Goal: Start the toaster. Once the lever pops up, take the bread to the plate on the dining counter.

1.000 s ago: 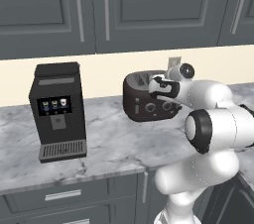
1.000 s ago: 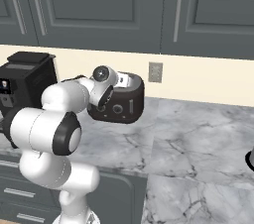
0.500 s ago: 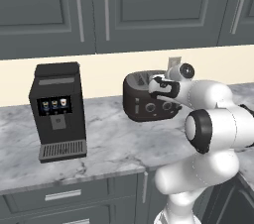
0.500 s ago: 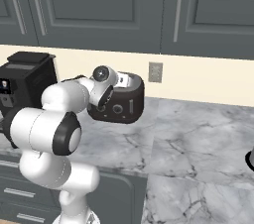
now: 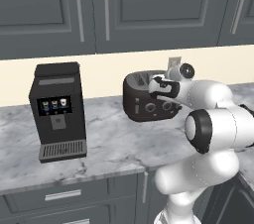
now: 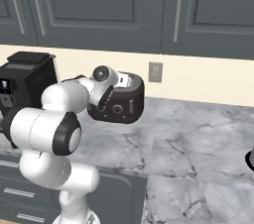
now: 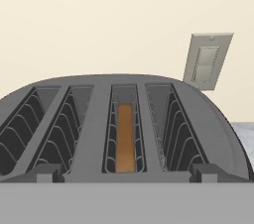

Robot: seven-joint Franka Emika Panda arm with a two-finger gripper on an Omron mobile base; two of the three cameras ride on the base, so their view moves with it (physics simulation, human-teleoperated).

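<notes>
Gripper (image 5: 159,88) jaws fully open, empty, hovering over toaster (image 7: 124,129); bread (image 7: 125,138) sits edge-up in the slot straight ahead, long axis running away.

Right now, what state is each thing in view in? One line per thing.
toaster: upright on the marble worktop, bread in one slot.
bread: sunk low in its slot, edge up.
gripper: open, empty, above the toaster.
coffee machine: upright, screen lit.
upper cabinets: doors closed.
wall switch plate: on the wall behind the toaster.
</notes>
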